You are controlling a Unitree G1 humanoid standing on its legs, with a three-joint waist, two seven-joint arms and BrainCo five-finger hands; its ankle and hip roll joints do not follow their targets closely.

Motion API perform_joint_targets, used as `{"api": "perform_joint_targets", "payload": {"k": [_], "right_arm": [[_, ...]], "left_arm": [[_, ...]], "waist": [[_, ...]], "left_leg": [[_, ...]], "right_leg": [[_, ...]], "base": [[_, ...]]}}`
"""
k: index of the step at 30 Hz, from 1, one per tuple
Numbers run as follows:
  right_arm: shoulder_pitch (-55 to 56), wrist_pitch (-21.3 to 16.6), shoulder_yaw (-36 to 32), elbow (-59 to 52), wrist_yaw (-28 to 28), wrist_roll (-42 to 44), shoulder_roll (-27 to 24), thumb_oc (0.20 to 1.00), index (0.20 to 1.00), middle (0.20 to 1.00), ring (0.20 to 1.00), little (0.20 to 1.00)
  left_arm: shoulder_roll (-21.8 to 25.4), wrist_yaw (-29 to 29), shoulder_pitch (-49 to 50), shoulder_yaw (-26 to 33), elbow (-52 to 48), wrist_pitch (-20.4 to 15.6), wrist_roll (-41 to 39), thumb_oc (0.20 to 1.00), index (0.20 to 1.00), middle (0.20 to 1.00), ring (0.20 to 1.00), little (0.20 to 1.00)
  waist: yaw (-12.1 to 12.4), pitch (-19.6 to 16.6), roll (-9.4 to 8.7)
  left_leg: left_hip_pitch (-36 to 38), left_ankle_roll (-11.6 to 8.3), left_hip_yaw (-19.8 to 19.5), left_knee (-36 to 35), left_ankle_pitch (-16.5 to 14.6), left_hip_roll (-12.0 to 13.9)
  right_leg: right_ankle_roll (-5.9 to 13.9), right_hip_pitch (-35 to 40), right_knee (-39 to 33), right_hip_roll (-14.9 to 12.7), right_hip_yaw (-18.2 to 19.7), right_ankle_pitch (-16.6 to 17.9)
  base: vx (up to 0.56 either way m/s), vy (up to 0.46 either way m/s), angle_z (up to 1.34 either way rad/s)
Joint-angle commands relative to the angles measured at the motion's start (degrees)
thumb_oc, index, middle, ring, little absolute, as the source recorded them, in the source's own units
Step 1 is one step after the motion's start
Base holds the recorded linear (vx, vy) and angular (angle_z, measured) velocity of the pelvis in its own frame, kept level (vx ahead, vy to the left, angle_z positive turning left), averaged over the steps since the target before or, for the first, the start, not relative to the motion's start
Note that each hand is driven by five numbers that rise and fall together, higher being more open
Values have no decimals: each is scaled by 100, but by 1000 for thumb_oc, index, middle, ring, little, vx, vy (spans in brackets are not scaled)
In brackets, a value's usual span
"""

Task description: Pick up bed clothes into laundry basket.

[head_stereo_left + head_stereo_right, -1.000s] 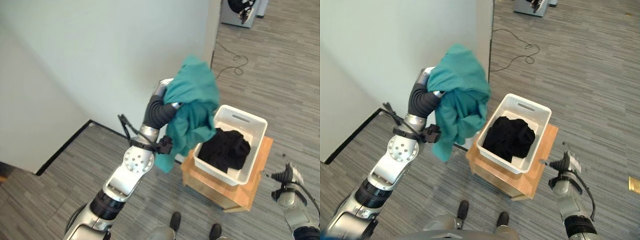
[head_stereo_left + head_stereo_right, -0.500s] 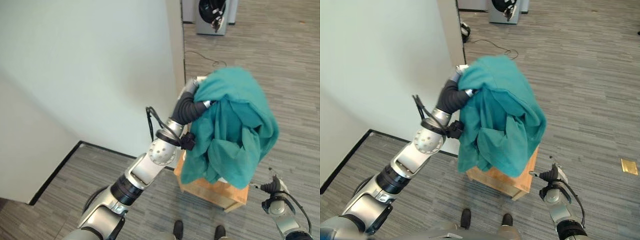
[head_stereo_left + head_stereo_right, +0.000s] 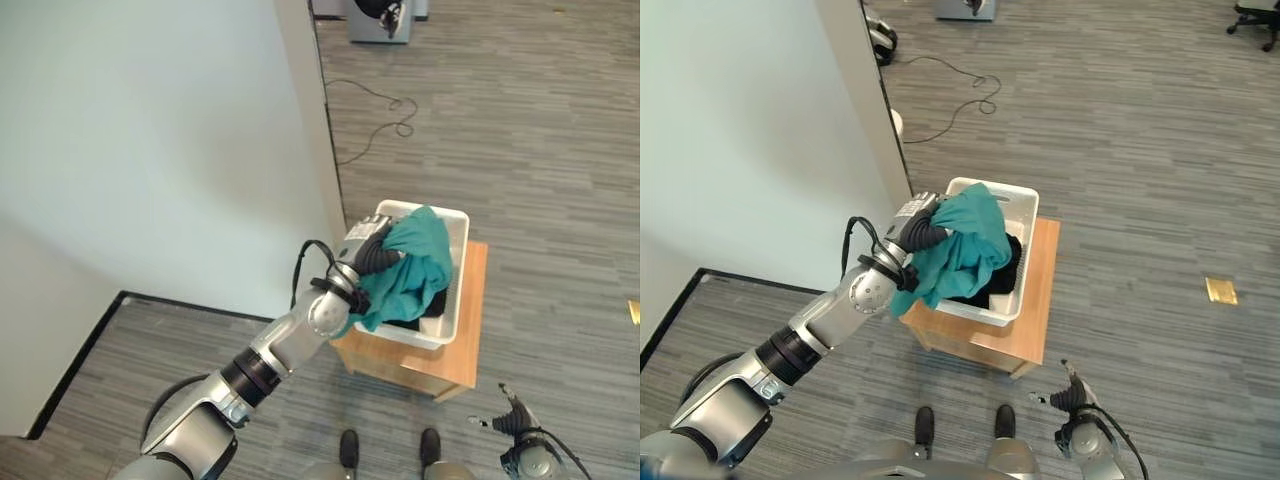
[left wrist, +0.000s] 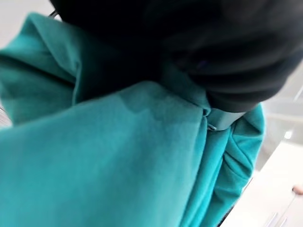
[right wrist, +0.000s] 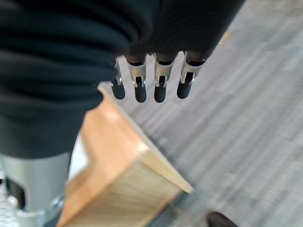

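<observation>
The teal garment [image 3: 412, 262] drapes from the left hand [image 3: 368, 245] down into the white laundry basket [image 3: 455, 222], bunched beyond hidden fingers, whose grip I cannot tell; the right hand [image 5: 151, 78] hangs with fingers straight.

The left arm is silver-grey, with black bands at its joints and a round perforated disc at the wrist. The left hand [image 3: 372, 243] has a dark ribbed cover at the base of its thumb. The right hand [image 5: 158, 75] shows silver fingers [image 5: 160, 80] with dark rounded tips under the same ribbed cover.
</observation>
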Motion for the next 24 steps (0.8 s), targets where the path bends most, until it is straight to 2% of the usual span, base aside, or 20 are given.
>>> {"api": "perform_joint_targets", "payload": {"k": [1,3,4,7,8,9,19,20,21,22,24], "right_arm": [[-131,-137,-243,178,-153,51,-114,1000,1000,1000,1000,1000],[-194,-125,-251,267,-176,75,-119,1000,1000,1000,1000,1000],[-282,-120,-297,240,-208,161,-164,1000,1000,1000,1000,1000],[-277,-133,-311,153,-226,204,-190,1000,1000,1000,1000,1000],[-674,-147,-348,437,-364,374,-274,1000,1000,1000,1000,1000],[-671,-288,-267,514,-380,393,-340,1000,1000,1000,1000,1000],[-827,-227,-68,524,-432,516,-121,1000,1000,1000,1000,1000],[-871,-231,-45,522,-433,533,-102,1000,1000,1000,1000,1000],[-930,-241,-25,522,-424,563,-93,1000,1000,1000,1000,1000],[-1002,-267,22,502,-401,607,-71,1000,1000,1000,1000,1000],[-1026,-289,57,473,-388,643,-55,1000,1000,1000,1000,1000]], "left_arm": [[-243,152,-1120,136,239,-144,263,200,200,200,200,200],[-270,145,-1206,104,300,-124,298,200,200,200,200,200],[-403,163,-1593,-62,707,-15,523,200,200,200,200,200],[-434,205,-1892,-197,1033,103,748,200,200,200,200,200],[-431,268,-1906,-252,1162,40,896,200,200,200,200,200],[-432,304,-2092,-380,1281,238,1248,200,200,200,200,200],[-419,385,-2460,-240,1676,542,1412,200,200,200,200,200],[-398,393,-2518,-254,1768,563,1416,269,269,269,269,269],[-340,358,-2522,-288,1879,609,1503,269,269,269,269,269],[-273,318,-2595,-334,1955,651,1644,1000,1000,1000,1000,1000],[-293,318,-2655,-363,2082,692,1690,1000,1000,1000,1000,1000]], "waist": [[94,120,-71],[82,149,-75],[23,238,-78],[-38,292,-67],[-6,317,-59],[-63,376,-43],[-260,578,-54],[-256,587,-62],[-283,618,-63],[-263,625,-79],[-261,639,-89]], "left_leg": [[-9,-38,-352,31,-447,44],[-34,-37,-351,31,-435,42],[-147,-41,-341,31,-409,22],[-219,-41,-315,31,-402,5],[-278,-41,-319,31,-385,0],[-376,-46,-249,31,-376,4],[-762,-54,144,31,-344,73],[-805,-55,198,31,-336,87],[-840,-56,247,31,-327,104],[-881,-55,322,31,-321,118],[-888,-58,350,31,-320,124]], "right_leg": [[321,479,122,-149,-427,-582],[326,453,122,-152,-430,-580],[333,352,122,-171,-453,-565],[350,276,122,-189,-464,-541],[351,226,122,-194,-491,-533],[395,94,122,-215,-437,-502],[463,-529,122,-238,-40,-328],[472,-600,122,-238,5,-302],[499,-658,122,-241,34,-263],[506,-743,122,-227,108,-235],[503,-765,122,-218,128,-231]], "base": [[5,28,-13],[-8,32,-8],[0,0,0],[-4,15,4],[-25,39,-8],[-29,32,-14],[-3,54,-21],[-8,66,-19],[1,78,-25],[18,76,-23],[24,35,-32]]}}
